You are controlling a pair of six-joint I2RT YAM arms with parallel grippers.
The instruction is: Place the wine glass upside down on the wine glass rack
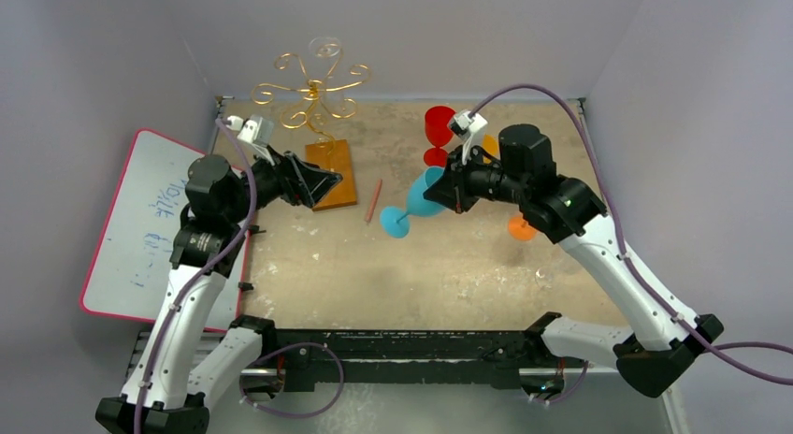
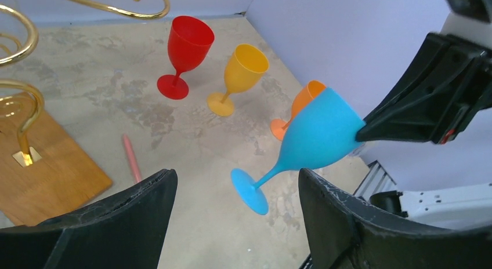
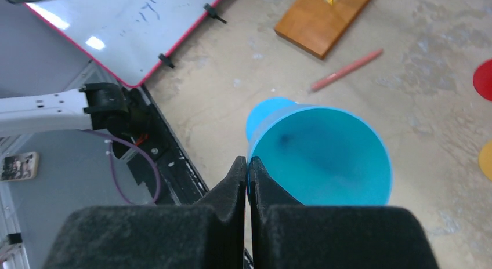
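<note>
Top external view: a sandy, mottled table (image 1: 449,266) fills the floor of a pale-walled booth, and a red-framed whiteboard (image 1: 140,228) with faint blue writing lies off its left edge. Both white-and-black arms reach in from the near edge. The left gripper (image 1: 329,189) has its jaws spread wide with nothing between them, and it sits over the near part of the wooden base (image 1: 338,163) of the wine glass rack (image 1: 313,93). The rack's gold scroll arms rise on a thin stem at the back left of the table, and a clear glass hangs on them. The right gripper (image 1: 449,186) is near the middle of the table, pointing left. The right wrist view shows its two dark fingers pressed together on the rim of the blue wine glass (image 1: 423,198), one inside the bowl and one outside. That glass is tipped well over, with its open bowl toward the right gripper. Its stem slants down and left to a round foot low over the table. It is right of the rack's base and apart from it. In the left wrist view it lies out ahead of the open left fingers. A red glass (image 1: 438,130) stands upright behind it, with a yellow glass (image 2: 243,72) to its right. An orange glass (image 2: 304,98) stands nearer the right wall, partly hidden by the blue bowl. A thin pink stick (image 1: 374,200) lies on the table between the wooden base and the blue glass's foot.
</note>
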